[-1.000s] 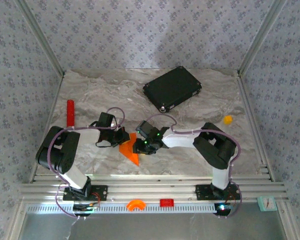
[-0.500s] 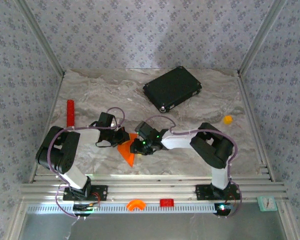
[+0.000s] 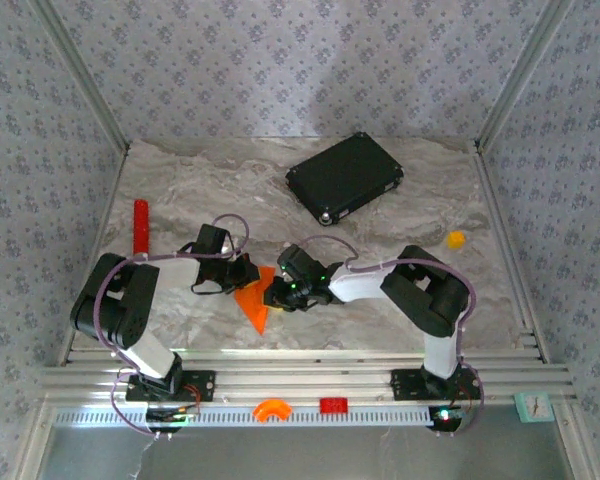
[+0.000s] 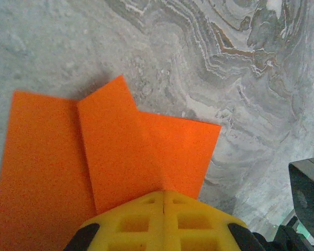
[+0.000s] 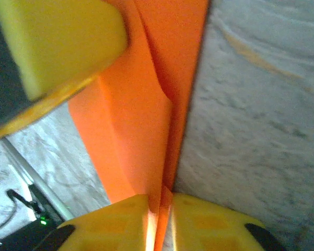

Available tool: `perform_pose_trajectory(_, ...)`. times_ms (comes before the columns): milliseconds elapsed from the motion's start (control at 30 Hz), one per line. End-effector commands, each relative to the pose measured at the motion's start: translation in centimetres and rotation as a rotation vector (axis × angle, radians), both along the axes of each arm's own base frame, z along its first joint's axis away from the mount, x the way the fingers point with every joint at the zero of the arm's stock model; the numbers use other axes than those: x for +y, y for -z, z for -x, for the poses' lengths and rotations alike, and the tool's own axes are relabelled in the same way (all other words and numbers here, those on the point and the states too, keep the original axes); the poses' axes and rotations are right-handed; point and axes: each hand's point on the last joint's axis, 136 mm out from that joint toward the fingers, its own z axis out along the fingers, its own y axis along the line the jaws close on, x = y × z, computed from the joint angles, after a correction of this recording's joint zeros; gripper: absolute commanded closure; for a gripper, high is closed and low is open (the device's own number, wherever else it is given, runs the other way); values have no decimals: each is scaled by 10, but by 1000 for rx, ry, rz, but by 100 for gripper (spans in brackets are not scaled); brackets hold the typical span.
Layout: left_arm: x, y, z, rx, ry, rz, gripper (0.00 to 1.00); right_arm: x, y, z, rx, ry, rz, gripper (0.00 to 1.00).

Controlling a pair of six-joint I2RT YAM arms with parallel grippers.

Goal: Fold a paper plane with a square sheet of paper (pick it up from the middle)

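1 paper plane [image 3: 254, 300], part-folded, is held at table [image 3: 210, 180] front-centre: left jaws shut on it, right jaws nearly closed on its crease. Also counted: 1 black case [image 3: 345, 177], 1 red cylinder [image 3: 140, 225], 1 yellow lump [image 3: 456, 239]. Vs 1 s ago, near tip is shifted left.

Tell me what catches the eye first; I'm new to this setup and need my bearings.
The half-folded orange paper sits near the table's front middle, pinched by the left gripper and the right gripper. Farther back to the right lies a black flat case, and a red cylinder lies at the left edge.
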Motion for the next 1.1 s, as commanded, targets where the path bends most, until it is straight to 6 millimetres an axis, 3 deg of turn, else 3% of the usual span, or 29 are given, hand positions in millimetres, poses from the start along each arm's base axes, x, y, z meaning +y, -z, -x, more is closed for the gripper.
perform_pose_trajectory(0,-5,-11,-2,-14,7,19,100,9,-1,-5,-7,29,-45,75)
perform_pose_trajectory(233,-3,-4,5,3,0,14,100,15,5,-12,-7,51,-30,77)
perform_pose_trajectory(367,-3,-2,6,8,-6,13,100,15,11,-13,-3,74,-8,85)
perform_pose_trajectory(533,-4,-11,3,-8,-7,22,100,16,2,-14,-25,69,-23,95)
perform_pose_trajectory(733,-8,-51,-9,-88,-3,53,97,-1,-13,-12,-87,41,33,98)
perform_pose_trajectory(867,-5,-81,-14,-165,-6,51,89,-21,-19,-9,-124,16,124,99)
perform_pose_trajectory(1067,4,-103,-15,-219,-34,64,84,-60,-30,-6,-178,-41,299,99)
